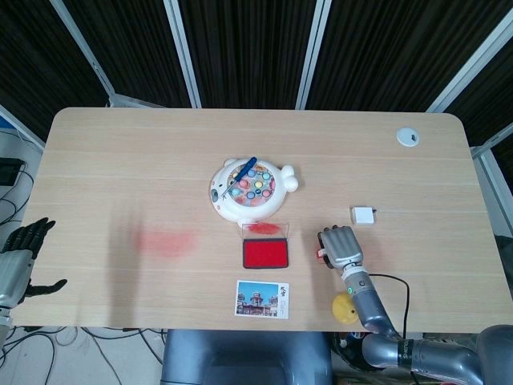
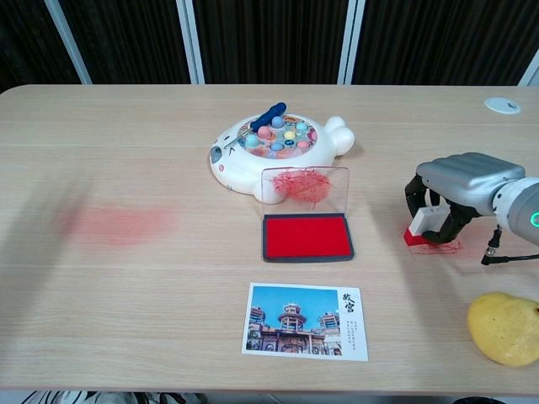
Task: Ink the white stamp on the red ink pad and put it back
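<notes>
The white stamp (image 2: 424,224) with a red base stands tilted on the table, its base touching a red ink smudge (image 2: 438,246). My right hand (image 2: 461,185) curls over it and grips it between fingers and thumb. From the head view, that right hand (image 1: 340,246) covers the stamp except for a red sliver (image 1: 319,254) at its left. The red ink pad (image 2: 306,236) lies open to the left of the hand, its clear stained lid (image 2: 305,185) standing upright behind it. My left hand (image 1: 20,255) hangs off the table's left edge, fingers apart and holding nothing.
A white fish toy (image 2: 274,148) sits behind the ink pad. A postcard (image 2: 305,332) lies in front of it. A yellow fruit (image 2: 505,328) rests near my right forearm. A small white box (image 1: 362,215) lies beyond the right hand. A red stain (image 2: 118,224) marks the table's left.
</notes>
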Controlling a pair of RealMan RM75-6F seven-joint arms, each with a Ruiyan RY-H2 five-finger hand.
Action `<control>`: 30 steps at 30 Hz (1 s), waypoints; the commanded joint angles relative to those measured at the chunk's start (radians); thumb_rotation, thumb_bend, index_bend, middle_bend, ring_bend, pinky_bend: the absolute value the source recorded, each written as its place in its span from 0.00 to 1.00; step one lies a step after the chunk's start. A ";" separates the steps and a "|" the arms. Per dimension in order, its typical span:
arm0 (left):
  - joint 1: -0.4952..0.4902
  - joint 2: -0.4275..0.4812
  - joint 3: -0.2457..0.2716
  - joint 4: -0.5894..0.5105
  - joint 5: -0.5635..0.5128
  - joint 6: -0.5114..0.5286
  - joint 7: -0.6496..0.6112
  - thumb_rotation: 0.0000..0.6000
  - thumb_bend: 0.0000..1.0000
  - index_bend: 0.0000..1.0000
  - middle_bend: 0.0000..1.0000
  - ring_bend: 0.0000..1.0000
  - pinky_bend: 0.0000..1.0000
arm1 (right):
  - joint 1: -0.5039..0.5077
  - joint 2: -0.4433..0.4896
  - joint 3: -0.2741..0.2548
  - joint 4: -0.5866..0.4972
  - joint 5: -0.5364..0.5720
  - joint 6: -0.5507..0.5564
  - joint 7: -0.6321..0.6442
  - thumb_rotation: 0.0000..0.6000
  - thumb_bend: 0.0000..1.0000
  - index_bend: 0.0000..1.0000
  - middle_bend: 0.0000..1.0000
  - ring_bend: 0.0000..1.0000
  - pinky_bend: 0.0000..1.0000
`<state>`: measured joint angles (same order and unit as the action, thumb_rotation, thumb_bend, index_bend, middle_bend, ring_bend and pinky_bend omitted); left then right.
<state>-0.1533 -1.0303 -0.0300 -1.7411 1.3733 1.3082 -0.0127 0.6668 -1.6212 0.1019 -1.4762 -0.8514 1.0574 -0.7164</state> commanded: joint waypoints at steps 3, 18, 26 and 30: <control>0.000 0.000 0.000 0.000 0.000 -0.001 0.000 1.00 0.00 0.00 0.00 0.00 0.00 | 0.001 0.001 0.000 -0.002 0.002 0.002 -0.002 1.00 0.37 0.50 0.41 0.37 0.48; 0.000 0.000 -0.001 0.000 -0.001 -0.001 0.001 1.00 0.00 0.00 0.00 0.00 0.00 | 0.010 0.010 -0.006 -0.027 0.030 0.017 -0.058 1.00 0.19 0.20 0.29 0.28 0.41; 0.001 -0.001 0.000 0.000 0.002 0.003 0.001 1.00 0.00 0.00 0.00 0.00 0.00 | 0.017 0.048 0.002 -0.100 0.030 0.054 -0.093 1.00 0.13 0.08 0.10 0.11 0.29; 0.002 -0.001 0.000 0.001 0.005 0.007 0.001 1.00 0.00 0.00 0.00 0.00 0.00 | 0.010 0.095 0.004 -0.163 0.003 0.088 -0.095 1.00 0.13 0.06 0.07 0.08 0.27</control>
<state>-0.1511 -1.0316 -0.0296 -1.7406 1.3784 1.3150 -0.0121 0.6807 -1.5482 0.1047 -1.6136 -0.8357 1.1294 -0.8089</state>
